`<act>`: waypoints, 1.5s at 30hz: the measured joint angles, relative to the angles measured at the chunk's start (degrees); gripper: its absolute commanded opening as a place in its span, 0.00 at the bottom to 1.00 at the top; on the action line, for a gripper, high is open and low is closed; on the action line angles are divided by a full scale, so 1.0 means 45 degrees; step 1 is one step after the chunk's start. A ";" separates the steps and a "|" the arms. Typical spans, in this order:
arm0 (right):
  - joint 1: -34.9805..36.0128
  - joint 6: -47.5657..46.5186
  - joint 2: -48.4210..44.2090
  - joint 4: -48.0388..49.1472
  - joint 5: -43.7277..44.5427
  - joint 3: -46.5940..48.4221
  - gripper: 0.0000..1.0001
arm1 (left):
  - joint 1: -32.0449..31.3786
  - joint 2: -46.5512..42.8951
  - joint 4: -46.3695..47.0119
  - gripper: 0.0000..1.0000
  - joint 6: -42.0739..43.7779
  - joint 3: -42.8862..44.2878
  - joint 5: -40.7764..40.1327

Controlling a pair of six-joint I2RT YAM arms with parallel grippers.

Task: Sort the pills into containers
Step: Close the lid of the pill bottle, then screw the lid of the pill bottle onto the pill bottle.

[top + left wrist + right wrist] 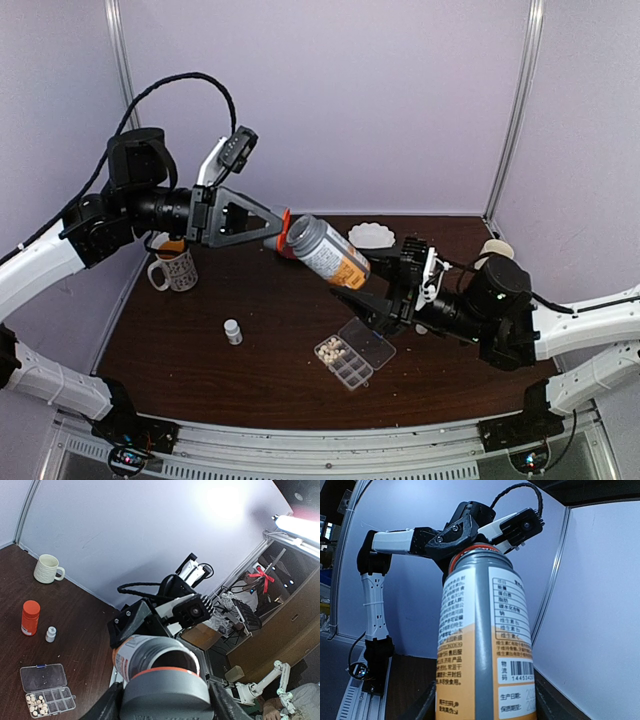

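Note:
My right gripper [385, 285] is shut on the lower body of a grey-and-orange labelled bottle [332, 254] and holds it tilted in the air above the table. It also shows in the right wrist view [482, 700] with the bottle [480, 640] filling its jaws. My left gripper [268, 228] is shut on the bottle's grey, orange-ringed cap [167, 692], which sits just off the bottle's open mouth [172, 660]. The clear pill box [352, 357] lies open on the table below, with whitish pills [331, 350] in its left cells. The box [47, 690] and pills [35, 705] also show in the left wrist view.
A small white bottle [233, 331] stands left of the box. A patterned mug [177, 270] stands at the back left and a white scalloped bowl [372, 235] at the back. In the left wrist view an orange bottle [30, 617], a small white bottle [50, 634] and a cream mug [48, 569] stand on the table.

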 measured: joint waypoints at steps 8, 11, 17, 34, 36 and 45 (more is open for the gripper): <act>0.0053 -0.0151 0.0155 -0.1719 -0.0039 0.0811 0.00 | 0.0000 0.0049 -0.0117 0.04 0.0024 0.0000 0.0005; 0.0053 -0.0253 0.0175 -0.2127 -0.0039 0.1030 0.00 | 0.0010 0.0083 -0.0398 0.04 0.0141 0.0000 0.0005; 0.0117 -0.0787 0.0175 -0.3473 0.0131 0.1428 0.00 | 0.0073 0.0136 -0.1360 0.04 0.0597 0.0015 -0.0083; 0.1389 -0.5173 0.1277 -0.6999 0.5474 0.3308 0.00 | 0.0457 0.0724 -0.3555 0.03 0.1035 0.0335 -0.0845; 0.1506 -0.5625 0.1462 -0.6751 0.6091 0.3308 0.00 | 0.0491 0.0772 -0.3555 0.03 0.0991 0.0335 -0.0908; 0.2093 -0.7519 0.1962 -0.5785 0.8519 0.3303 0.00 | 0.0549 0.0937 -0.3434 0.03 0.0763 0.0345 -0.1059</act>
